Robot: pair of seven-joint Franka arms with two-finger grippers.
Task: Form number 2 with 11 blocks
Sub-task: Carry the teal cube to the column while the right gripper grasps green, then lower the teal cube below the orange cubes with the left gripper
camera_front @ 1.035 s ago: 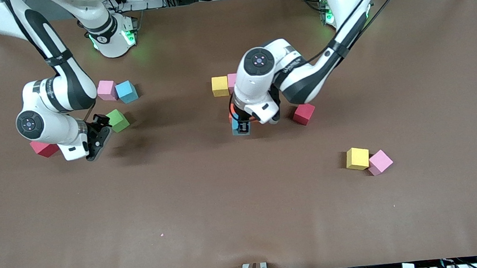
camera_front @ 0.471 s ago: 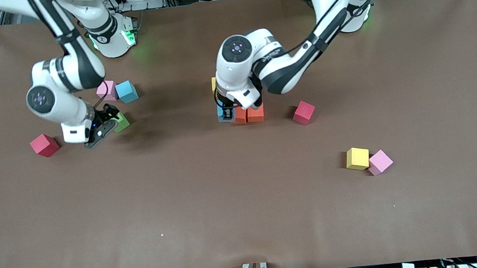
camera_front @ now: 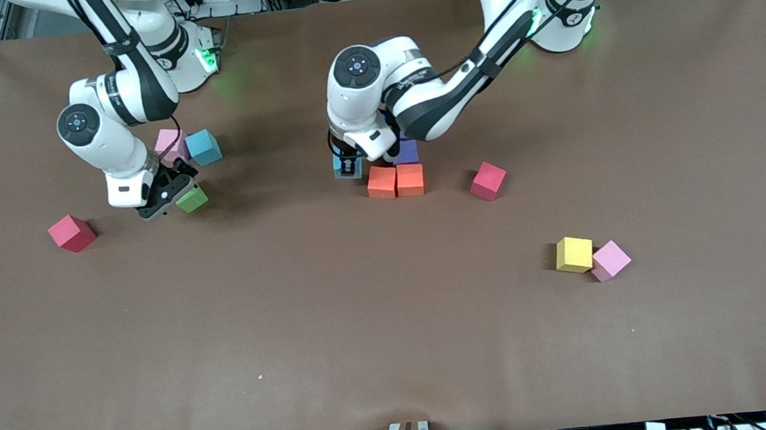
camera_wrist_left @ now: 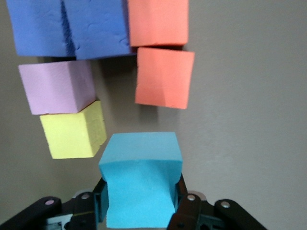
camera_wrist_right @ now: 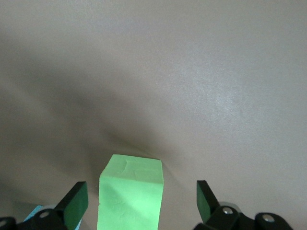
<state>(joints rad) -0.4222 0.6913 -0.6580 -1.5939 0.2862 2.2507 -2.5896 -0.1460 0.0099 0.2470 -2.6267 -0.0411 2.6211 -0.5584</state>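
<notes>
My left gripper (camera_front: 349, 170) (camera_wrist_left: 141, 211) is shut on a blue block (camera_wrist_left: 141, 177), well above the table's middle. Of the number 2 I see a cluster beside it: a yellow cube (camera_wrist_left: 73, 130), a pink one (camera_wrist_left: 56, 86), two purple (camera_wrist_left: 96, 26) and two orange (camera_front: 382, 181) (camera_front: 410, 179). In the front view the arm hides most of the cluster. My right gripper (camera_front: 169, 195) (camera_wrist_right: 141, 201) is open, and a green block (camera_front: 193, 199) (camera_wrist_right: 130, 196) lies on the table below its fingers, untouched.
Near the right arm's end lie a pink block (camera_front: 168, 141), a blue block (camera_front: 203, 146) and a red block (camera_front: 71, 233). Another red block (camera_front: 488, 180) sits beside the orange pair. A yellow (camera_front: 574, 254) and a pink block (camera_front: 610, 260) lie nearer the front camera.
My left gripper carried the blue block from in front of the orange pair to beside the yellow cube. My right gripper moved over to the green block and now hovers above it.
</notes>
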